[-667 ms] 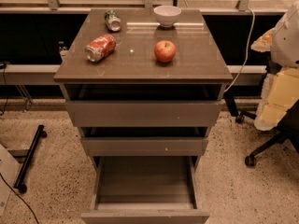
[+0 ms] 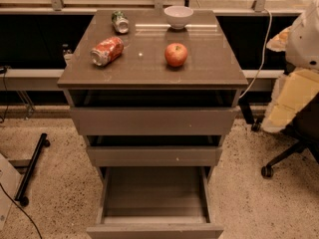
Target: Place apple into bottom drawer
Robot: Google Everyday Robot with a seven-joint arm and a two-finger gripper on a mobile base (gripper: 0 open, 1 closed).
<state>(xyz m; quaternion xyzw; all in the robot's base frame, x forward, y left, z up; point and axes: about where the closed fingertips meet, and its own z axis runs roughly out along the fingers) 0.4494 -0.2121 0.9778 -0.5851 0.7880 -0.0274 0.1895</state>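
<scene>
the apple [image 2: 176, 54] sits on the cabinet top [image 2: 149, 71]. the bottom drawer [image 2: 154, 195] stands pulled open. my gripper is in view at right, open.

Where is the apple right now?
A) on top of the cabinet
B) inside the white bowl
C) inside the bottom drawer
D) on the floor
A: the apple sits on the cabinet top, in front of the white bowl, while the bottom drawer stands open below; the gripper is in view at right.
</scene>
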